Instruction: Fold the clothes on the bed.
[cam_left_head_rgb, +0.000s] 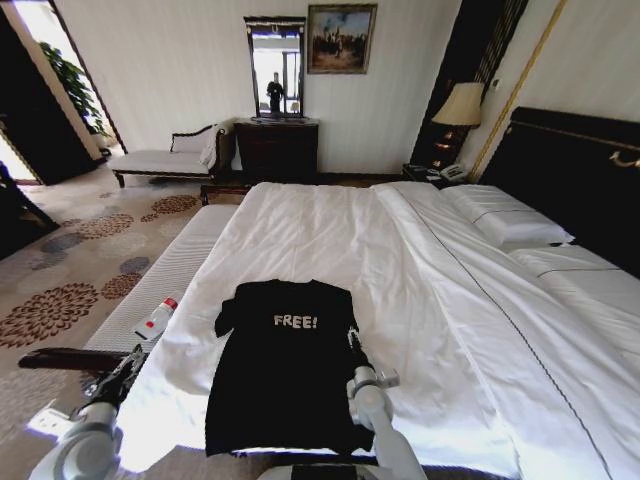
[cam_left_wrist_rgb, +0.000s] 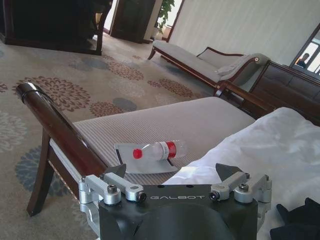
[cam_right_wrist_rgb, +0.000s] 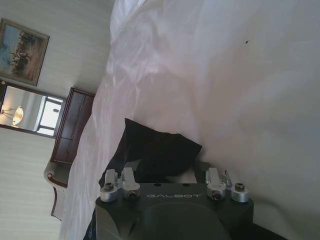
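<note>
Nearest the camera in the head view, the right arm is extended forward over the foot of the bed (cam_left_head_rgb: 330, 230), with the right gripper (cam_left_head_rgb: 353, 343) lowered onto the right edge of the black T-shirt (cam_left_head_rgb: 285, 365). In the right wrist view the right gripper (cam_right_wrist_rgb: 170, 172) is seen with its jaws set wide, both fingertips pressed against dark fabric and a bunched fold of the T-shirt (cam_right_wrist_rgb: 160, 147) lying between and just beyond them; whether the cloth is actually pinched cannot be told. The left arm is held low at the near left corner of the bed, its left gripper (cam_left_head_rgb: 128, 370) placed well to the left of the shirt, above the end of the white-cushioned bench (cam_left_head_rgb: 170, 270). In the left wrist view the left gripper (cam_left_wrist_rgb: 172, 172) is shown wide open and holding nothing, with white bed linen (cam_left_wrist_rgb: 280, 145) beneath one finger and a corner of the T-shirt (cam_left_wrist_rgb: 300, 220) just beside it. Beyond the fingertips a clear plastic bottle (cam_left_wrist_rgb: 157, 150) with a red cap and red label is seen lying on its side on the bench cushion (cam_left_wrist_rgb: 165, 122). The shirt is spread flat, "FREE!" lettering (cam_left_head_rgb: 295, 321) facing up. Farther off, a chaise longue (cam_left_head_rgb: 170, 155) and a dark dresser (cam_left_head_rgb: 277, 148) are placed against the wall.
</note>
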